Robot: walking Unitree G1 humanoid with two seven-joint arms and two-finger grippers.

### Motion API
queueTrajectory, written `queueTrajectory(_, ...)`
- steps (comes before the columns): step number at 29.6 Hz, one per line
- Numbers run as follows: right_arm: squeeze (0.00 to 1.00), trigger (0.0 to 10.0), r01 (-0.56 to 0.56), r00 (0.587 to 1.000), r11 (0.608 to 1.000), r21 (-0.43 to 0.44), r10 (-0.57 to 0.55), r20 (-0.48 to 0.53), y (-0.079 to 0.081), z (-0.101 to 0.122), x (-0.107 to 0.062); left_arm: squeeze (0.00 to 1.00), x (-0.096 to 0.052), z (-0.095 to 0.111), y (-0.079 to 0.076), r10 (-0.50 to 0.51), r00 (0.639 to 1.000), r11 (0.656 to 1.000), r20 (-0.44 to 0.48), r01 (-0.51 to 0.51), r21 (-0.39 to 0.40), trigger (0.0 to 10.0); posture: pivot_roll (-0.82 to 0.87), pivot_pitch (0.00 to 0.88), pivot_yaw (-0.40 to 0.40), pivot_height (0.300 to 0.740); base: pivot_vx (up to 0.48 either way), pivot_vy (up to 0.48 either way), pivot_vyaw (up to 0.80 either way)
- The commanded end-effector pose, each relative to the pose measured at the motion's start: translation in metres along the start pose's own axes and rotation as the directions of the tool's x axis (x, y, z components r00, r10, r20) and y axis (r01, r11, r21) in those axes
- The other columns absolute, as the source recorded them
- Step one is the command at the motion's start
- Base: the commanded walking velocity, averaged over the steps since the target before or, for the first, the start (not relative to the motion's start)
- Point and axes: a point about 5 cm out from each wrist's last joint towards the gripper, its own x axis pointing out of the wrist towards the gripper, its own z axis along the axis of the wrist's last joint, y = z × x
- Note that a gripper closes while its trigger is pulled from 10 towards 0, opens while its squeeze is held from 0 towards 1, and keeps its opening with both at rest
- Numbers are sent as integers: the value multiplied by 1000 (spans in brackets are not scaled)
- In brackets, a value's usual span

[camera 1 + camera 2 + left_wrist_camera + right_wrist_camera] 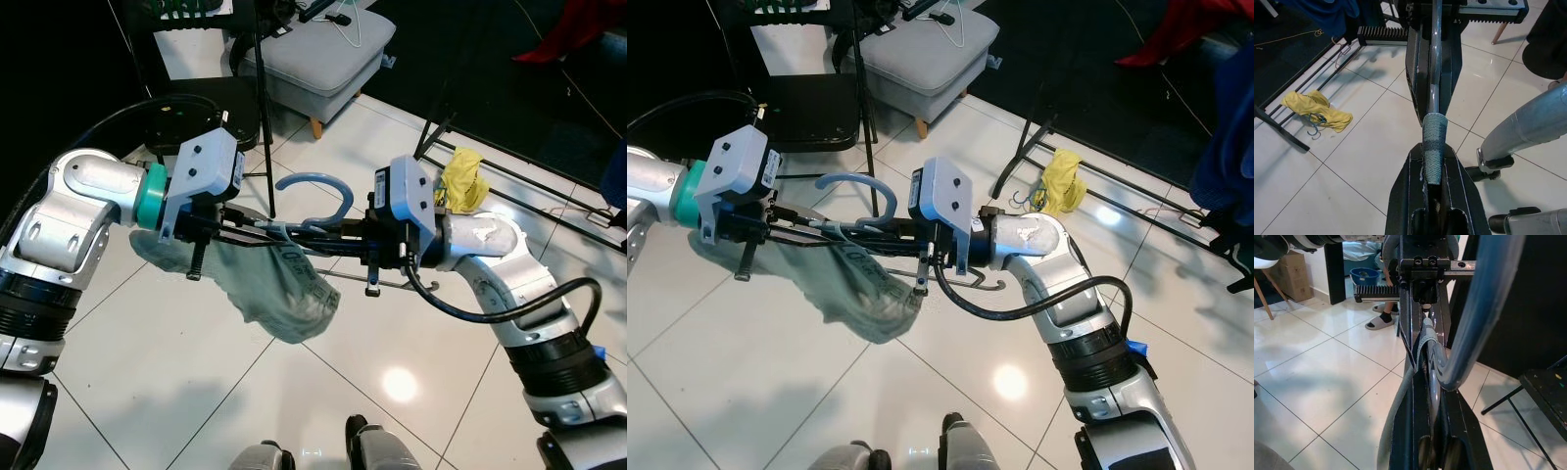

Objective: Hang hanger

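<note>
Carrying step, not yet hanging. Left gripper (257,233) and right gripper (312,238) both pinched on the hanger (315,192), meeting tip to tip; cloth (279,289) draped beneath. Next: lifting hook toward a rail.

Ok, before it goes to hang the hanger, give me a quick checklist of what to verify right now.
1. Left gripper shut on the hanger: ok, its fingers clamp the bar in the left wrist view.
2. Right gripper shut on the hanger: ok, gripped near the hook.
3. Cloth secure on the hanger: cannot tell; it droops from the bar between the grippers.
4. Hook free to catch a rail: ok, it curves up clear of both grippers.
5. Rack ahead: not ok, a yellow cloth lies at its base, and the rail is out of view.
</note>
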Motion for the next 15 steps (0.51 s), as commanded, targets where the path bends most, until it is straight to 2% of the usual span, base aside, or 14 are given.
queueTrajectory(1, 0, 10000, -19, 999, 1000, -3, 19, -29, 3, -5, -1, 0, -3, -1, 2, 8, 1000, 1000, -12, -8, 2, 0, 49, 90, 104, 740, 0, 0, 0)
queueTrajectory(12, 0, 10000, 18, 1000, 1000, -2, -18, -18, 1, -6, -1, 0, 1, 0, 4, 20, 1000, 1000, 5, -20, 10, 0, 45, 87, 103, 740, 0, 0, 0)
queueTrajectory(13, 1000, 10000, 15, 1000, 1000, 7, -15, -15, 2, -6, -2, 0, 2, 1, 4, 22, 1000, 1000, 7, -22, 12, 0, 45, 87, 102, 740, 0, 0, 0)
queueTrajectory(15, 1000, 10000, 10, 1000, 1000, 9, -10, -18, 3, -5, -3, 0, 2, 0, 5, 32, 999, 999, 8, -32, 10, 0, 42, 92, 107, 740, 0, 0, 0)
